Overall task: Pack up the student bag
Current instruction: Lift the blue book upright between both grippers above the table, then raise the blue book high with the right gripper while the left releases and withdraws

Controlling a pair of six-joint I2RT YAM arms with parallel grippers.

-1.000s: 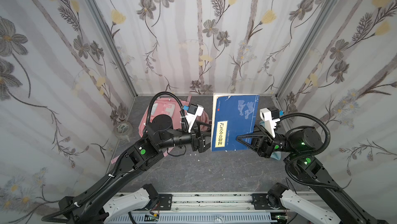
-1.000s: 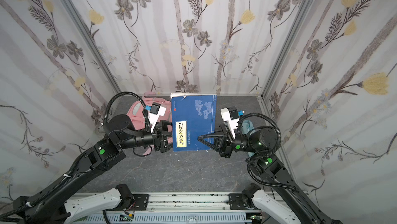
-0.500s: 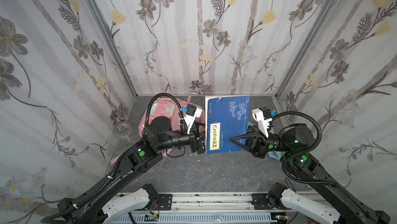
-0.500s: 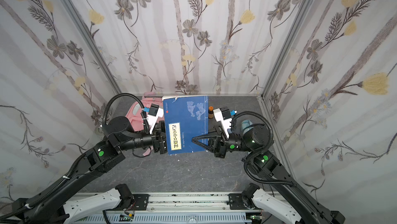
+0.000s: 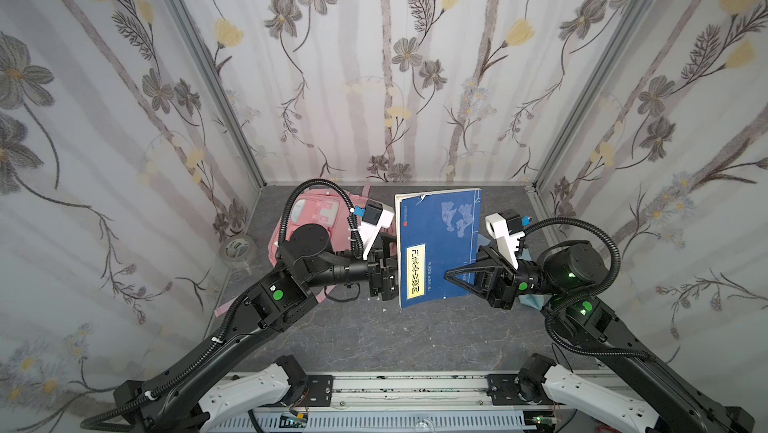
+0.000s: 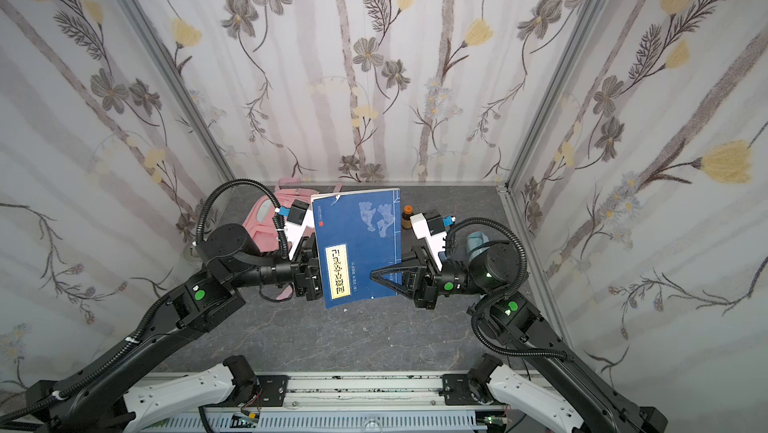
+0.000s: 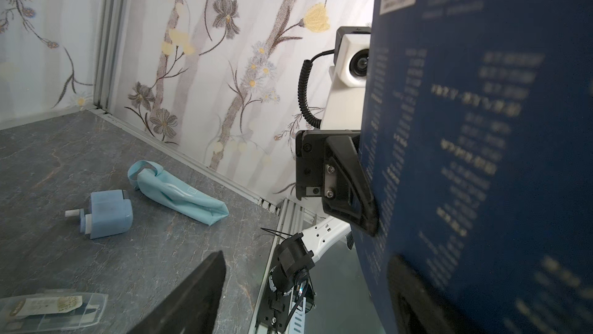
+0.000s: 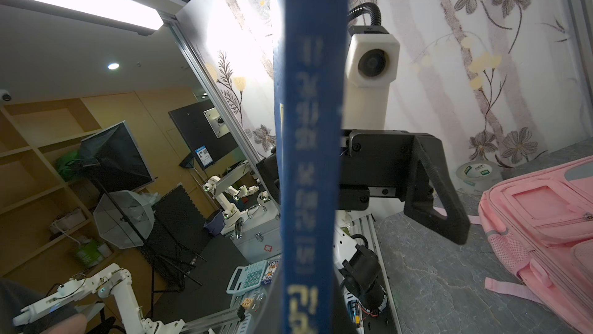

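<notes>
A blue book (image 5: 440, 239) hangs tilted above the table, front cover up in both top views. My right gripper (image 5: 451, 276) is shut on its right edge, and its fingers flank the book's edge (image 8: 311, 156) in the right wrist view. My left gripper (image 5: 388, 271) is open at the page-edge side. One of its fingers (image 7: 192, 294) stands clear over the table. The other shows dark against the book's back cover (image 7: 481, 156). The pink student bag (image 5: 316, 219) lies at the back left behind the left arm, also in the right wrist view (image 8: 545, 220).
A tape roll (image 5: 237, 248) sits by the left wall. On the right of the table lie a light-blue pouch (image 7: 179, 194), a small pale-blue bottle (image 7: 109, 213) and a clear packet (image 7: 51, 310). A small brown bottle (image 6: 407, 217) stands behind the book.
My right gripper has carried the blue book to the left, bringing its page edge up to my left gripper. The left gripper's jaws have narrowed slightly.
</notes>
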